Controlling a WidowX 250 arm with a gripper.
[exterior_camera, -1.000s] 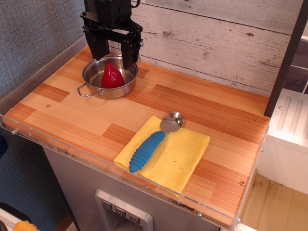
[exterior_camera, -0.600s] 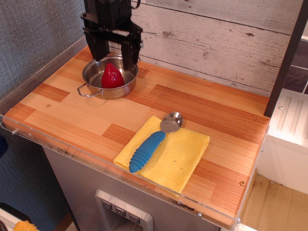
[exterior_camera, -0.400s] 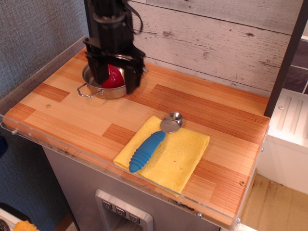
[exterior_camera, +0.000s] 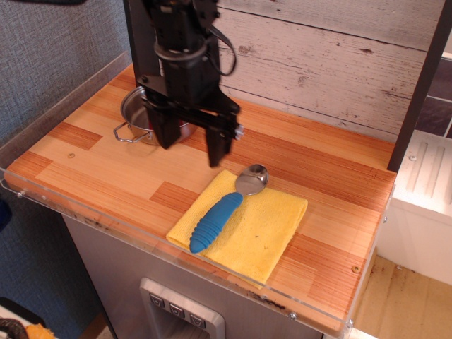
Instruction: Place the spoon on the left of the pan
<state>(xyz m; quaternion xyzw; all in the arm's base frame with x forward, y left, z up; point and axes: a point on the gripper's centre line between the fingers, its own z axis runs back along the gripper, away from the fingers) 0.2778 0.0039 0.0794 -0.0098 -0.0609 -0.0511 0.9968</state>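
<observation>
I've got the gripper (exterior_camera: 191,147) spread wide and empty above the counter — set to straddle the spoon (exterior_camera: 224,210) lying on the yellow cloth (exterior_camera: 263,233), well apart from the pan (exterior_camera: 134,107).

The spoon (exterior_camera: 226,209), shiny metal bowl and ribbed blue handle, lies flat and diagonal just below and right of the open fingers (exterior_camera: 216,147). The pan (exterior_camera: 135,116), round shiny steel with a wire loop handle, sits behind them, partly hidden.
</observation>
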